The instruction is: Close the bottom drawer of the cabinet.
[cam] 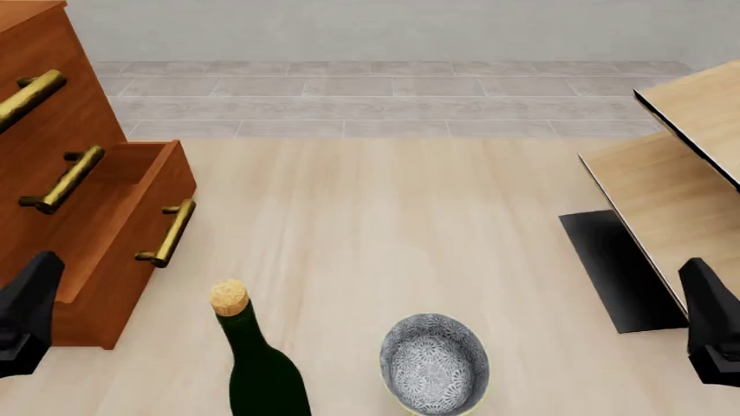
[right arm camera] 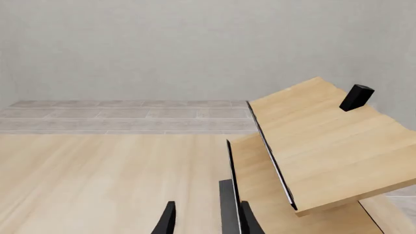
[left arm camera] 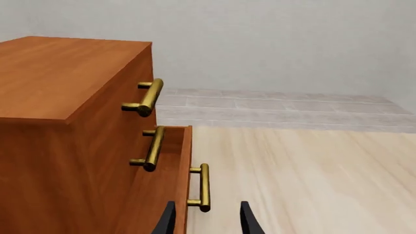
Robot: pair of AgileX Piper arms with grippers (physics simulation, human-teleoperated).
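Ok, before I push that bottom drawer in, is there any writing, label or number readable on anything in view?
None. The reddish-brown wooden cabinet, its brass bar handles, the dark green corked bottle, the patterned grey bowl and the pale wooden furniture with black edges all show no text.

The pale wood table (cam: 382, 217) carries the cabinet (cam: 69, 208) at its left edge, a corked bottle (cam: 256, 364) near the front, and a patterned bowl (cam: 435, 362) just beside the bottle. A light-wood shelf unit (cam: 677, 186) stands at the right, over a black mat (cam: 613, 269).
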